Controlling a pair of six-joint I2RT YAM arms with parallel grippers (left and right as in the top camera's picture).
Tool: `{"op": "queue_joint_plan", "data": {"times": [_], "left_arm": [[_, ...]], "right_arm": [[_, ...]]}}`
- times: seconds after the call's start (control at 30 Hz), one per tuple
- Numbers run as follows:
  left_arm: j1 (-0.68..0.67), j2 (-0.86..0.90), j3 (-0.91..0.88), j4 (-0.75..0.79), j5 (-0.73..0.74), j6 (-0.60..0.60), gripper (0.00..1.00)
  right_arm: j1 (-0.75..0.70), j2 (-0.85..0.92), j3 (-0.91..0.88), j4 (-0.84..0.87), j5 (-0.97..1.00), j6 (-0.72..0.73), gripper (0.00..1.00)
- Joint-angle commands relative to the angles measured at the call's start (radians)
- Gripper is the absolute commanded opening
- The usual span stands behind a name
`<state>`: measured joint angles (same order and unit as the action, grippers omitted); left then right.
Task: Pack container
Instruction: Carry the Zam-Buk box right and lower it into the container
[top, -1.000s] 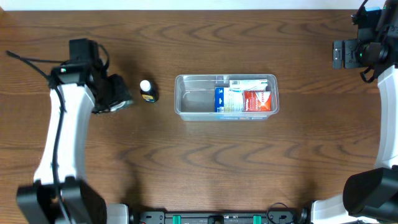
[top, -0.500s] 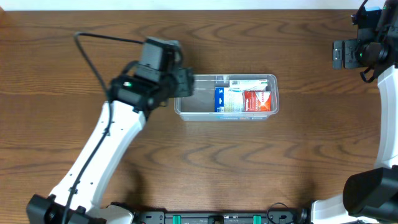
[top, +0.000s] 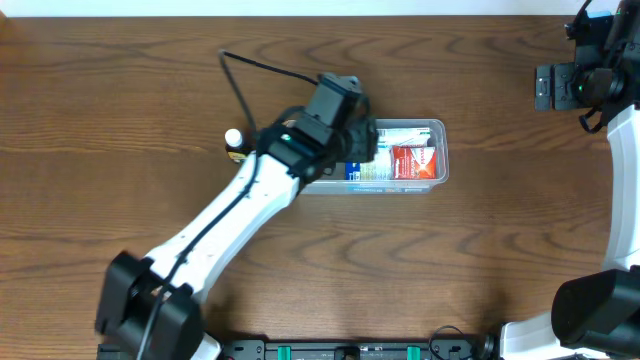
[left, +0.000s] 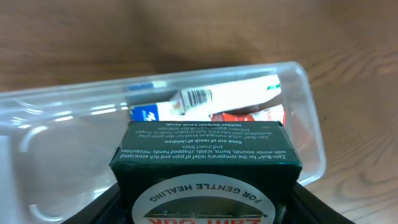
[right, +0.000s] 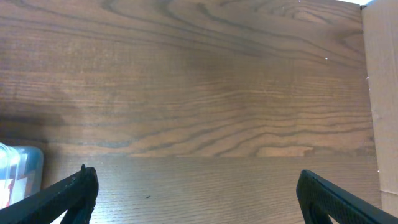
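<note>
Table (top: 480, 250): brown wood, visible grain, soft sheen. Container (top: 441, 152): clear glossy plastic. Box (left: 205, 152): dark green printed cardboard, matt. Packets (top: 410, 160) inside: shiny printed wrapping.

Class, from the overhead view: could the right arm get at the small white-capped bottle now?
Probably not directly. The right arm sits far off to the side, and the bottle stands beyond the container, where the left arm, jaws shut on a green box, crosses the path.
</note>
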<state>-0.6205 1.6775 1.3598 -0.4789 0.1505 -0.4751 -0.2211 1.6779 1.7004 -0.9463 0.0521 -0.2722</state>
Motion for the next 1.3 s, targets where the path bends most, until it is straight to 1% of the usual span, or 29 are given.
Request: {"op": "queue_joint_plan", "data": {"times": [0.0,0.23,0.5,0.83,1.1,1.27], "left_arm": [[-0.02,0.06,0.026,0.02,-0.006,-0.018,0.58],[-0.039,0.125,0.026,0.04,-0.009,-0.035,0.57],[-0.049,0.135,0.026,0.041,-0.062,-0.035,0.57],[-0.067,0.142,0.025,0.039,-0.063,-0.031,0.57],[-0.086,0.208,0.025,0.04,-0.066,-0.031,0.57],[-0.086,0.216,0.025,0.04,-0.066,-0.031,0.57]], "right_arm": [[-0.002,-0.004,0.005,0.0,-0.004,0.01,0.99],[-0.002,-0.004,0.005,0.0,-0.004,0.01,0.99],[-0.002,-0.004,0.005,0.0,-0.004,0.01,0.99],[-0.002,-0.004,0.005,0.0,-0.004,0.01,0.99],[-0.002,-0.004,0.005,0.0,-0.004,0.01,0.99],[-0.002,-0.004,0.005,0.0,-0.004,0.01,0.99]]}}
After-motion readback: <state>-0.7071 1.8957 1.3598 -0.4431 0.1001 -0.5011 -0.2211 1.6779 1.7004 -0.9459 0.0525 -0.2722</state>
